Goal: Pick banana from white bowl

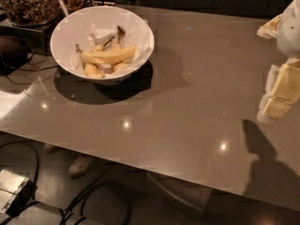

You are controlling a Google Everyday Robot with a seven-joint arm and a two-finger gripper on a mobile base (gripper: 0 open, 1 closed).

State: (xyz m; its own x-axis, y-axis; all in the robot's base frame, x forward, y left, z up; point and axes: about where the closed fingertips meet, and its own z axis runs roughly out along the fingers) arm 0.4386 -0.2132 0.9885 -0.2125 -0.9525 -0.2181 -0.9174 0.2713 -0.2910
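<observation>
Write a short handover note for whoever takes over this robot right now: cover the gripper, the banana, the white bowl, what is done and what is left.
Gripper: at the right edge of the camera view, over the table, far from the bowl and not touching the banana.
Banana: lies across the middle of the white bowl, among smaller bananas. The bowl stands at the table's far left.
Done: nothing yet.
Left: move across to the bowl, grasp the banana, lift it out.
</observation>
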